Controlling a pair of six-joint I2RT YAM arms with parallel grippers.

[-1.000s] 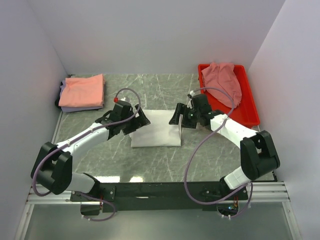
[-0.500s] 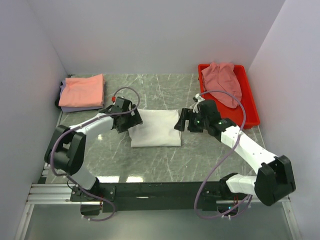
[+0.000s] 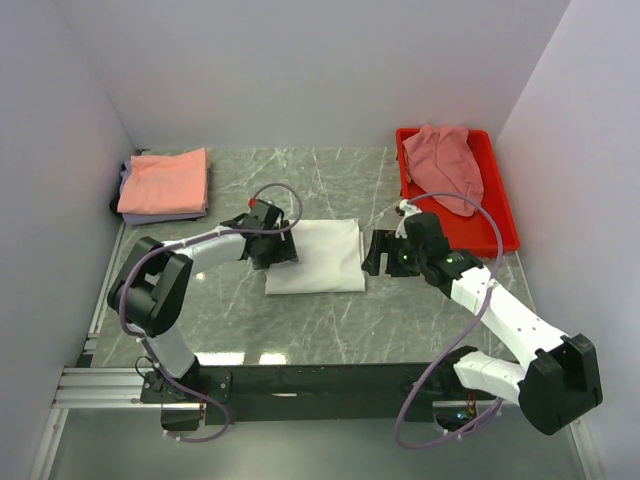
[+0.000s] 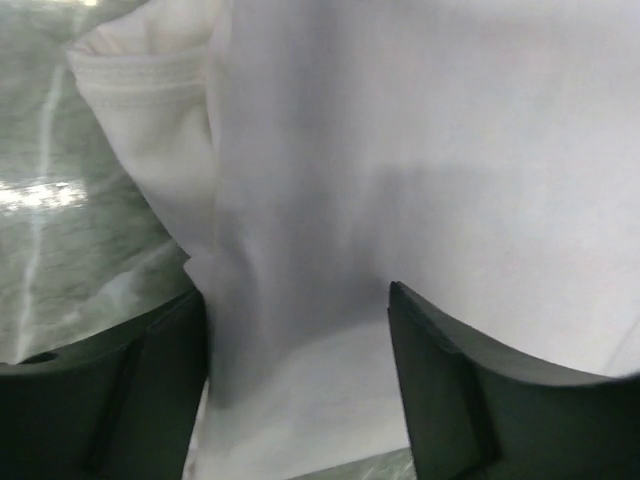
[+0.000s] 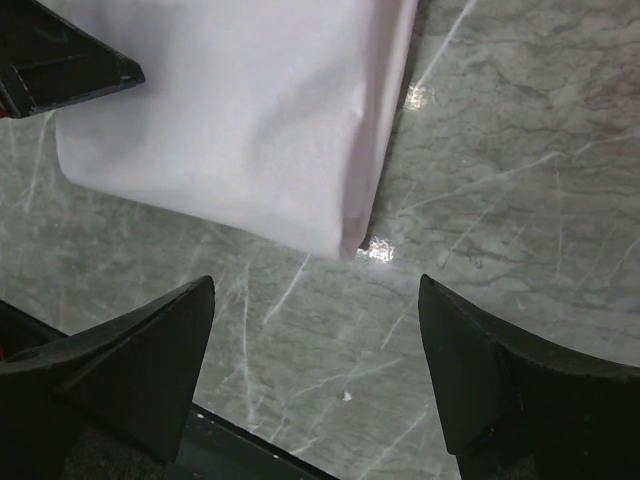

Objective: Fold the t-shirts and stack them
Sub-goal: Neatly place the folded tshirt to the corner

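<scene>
A white t-shirt lies folded into a flat rectangle on the marble table's middle. My left gripper is open and low over the shirt's left edge. In the left wrist view white cloth fills the space between and ahead of my left gripper. My right gripper is open and empty, just right of the shirt. In the right wrist view my right gripper is over bare table, and the shirt's corner lies ahead of it. A folded salmon-orange tee lies on a lavender one at the back left. A dusty-pink tee lies crumpled in the tray.
A red plastic tray stands at the back right against the wall. White walls close in the table on the left, back and right. The arm bases and a black rail run along the near edge.
My left gripper has come down onto the shirt's left edge. My right gripper has drawn back to the right, off the shirt. The shirt lies a little further right and flatter.
</scene>
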